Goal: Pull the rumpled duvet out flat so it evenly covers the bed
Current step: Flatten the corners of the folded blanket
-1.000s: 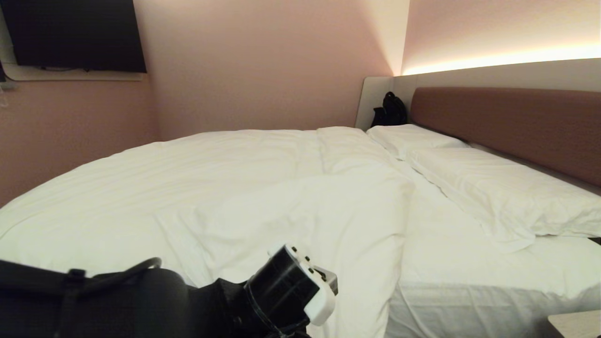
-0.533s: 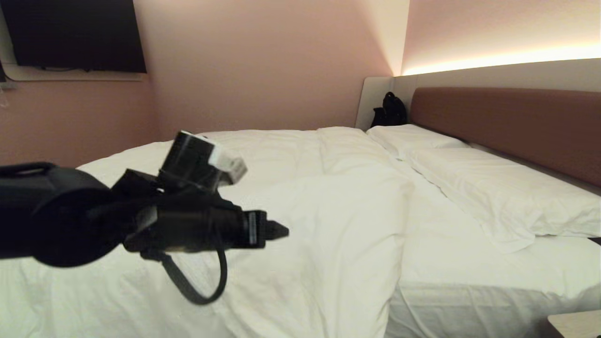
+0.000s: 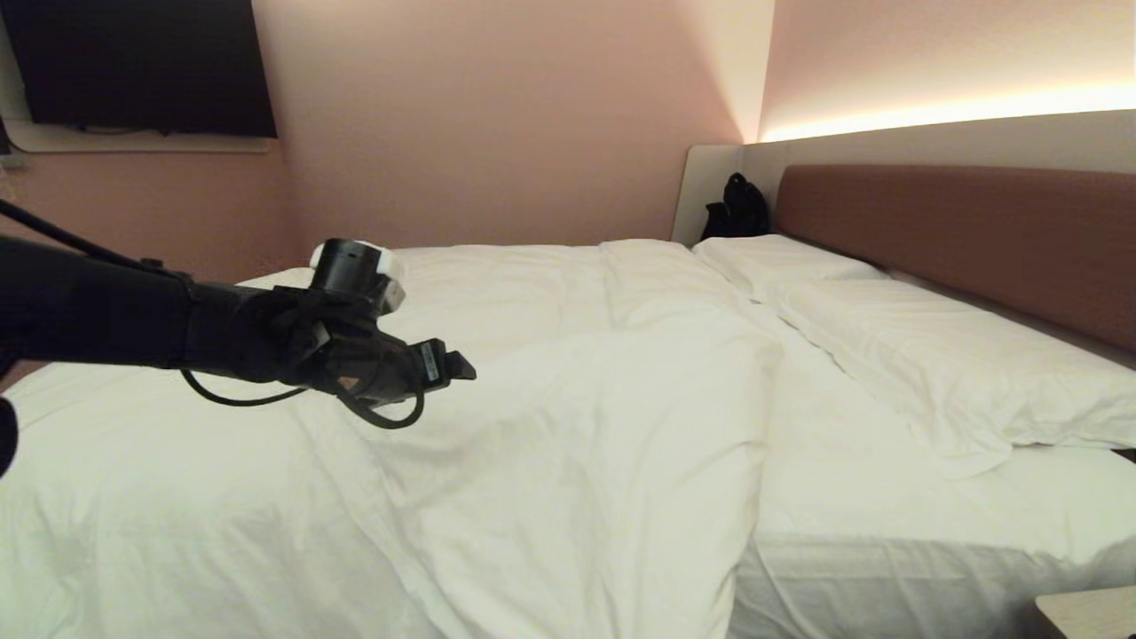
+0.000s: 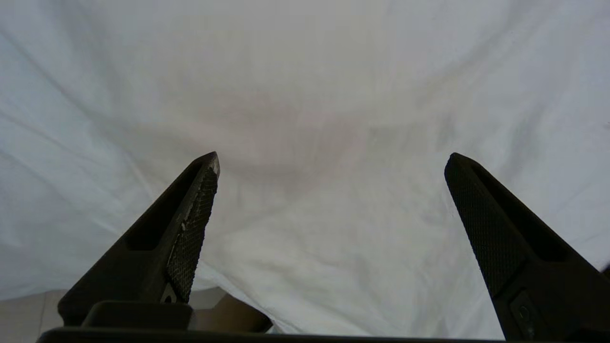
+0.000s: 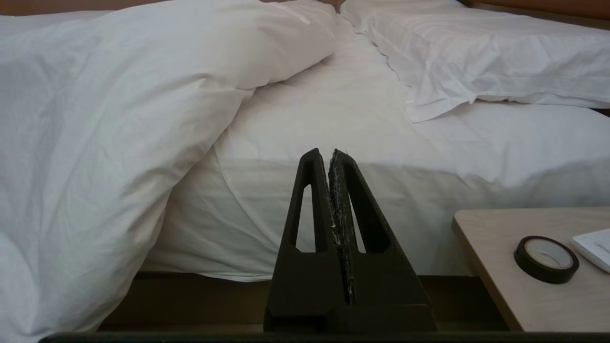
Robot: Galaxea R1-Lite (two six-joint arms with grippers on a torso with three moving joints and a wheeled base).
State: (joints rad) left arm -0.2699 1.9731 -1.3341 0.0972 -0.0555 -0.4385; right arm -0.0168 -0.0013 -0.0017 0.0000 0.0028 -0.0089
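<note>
Now, with the left pincer spread wide and empty over the duvet, lower it onto the bunched fold near the bed's near edge before closing.

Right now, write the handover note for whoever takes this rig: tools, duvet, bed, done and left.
Left tool: open, empty, out over the duvet, fabric between but not gripped.
Right tool: shut, empty, parked low beside the bed.
Duvet: bunched on the foot side, hanging over the near edge; bare sheet shows between it and the pillows.
Done: nothing clearly finished.
Left: grip the duvet's edge, pull it flat towards the pillows, even it out.
</note>
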